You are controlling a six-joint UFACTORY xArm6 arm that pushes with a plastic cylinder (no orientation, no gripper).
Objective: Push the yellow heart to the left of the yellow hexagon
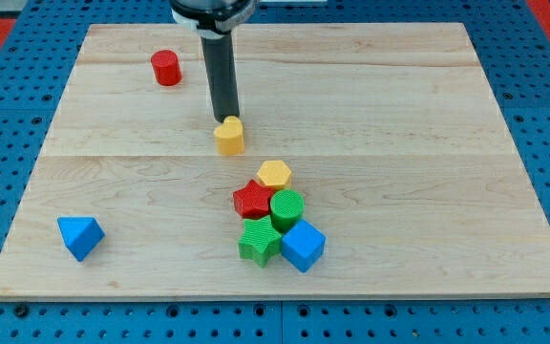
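Yellow heart point(229, 137) sits near board centre, slightly toward the view's top and left of middle, upright, clear of the cluster. Looks like a small rigid plastic block, light, flat-bottomed, smooth wood under it, so my guess is it slides easily and can spin if pushed off-centre. No grasp possible; contact face matters. My tip point(228, 118) touches or nearly touches the heart's top-side edge, right behind it as seen from the view's top. No jaws on this rig, just a bare rod, nothing held.

Yellow hexagon point(274, 174) lies just below and to the right of the heart, near but apart from it. Heart is already somewhat left of the hexagon but higher up; a push toward the view's bottom, keeping left, would line it up beside the hexagon. Best contact likely mid-face on the top side, centred to avoid rotation.

Risk: red star-like block point(252, 201) touches the hexagon below-left, right where the heart would end. Green cylinder point(287, 205), green star point(259, 242) and blue cube point(303, 246) pack below. Red cylinder point(166, 68) near the top-left corner, blue triangular block point(80, 236) near the bottom-left corner, both well apart. Wooden board point(447, 115) otherwise bare.
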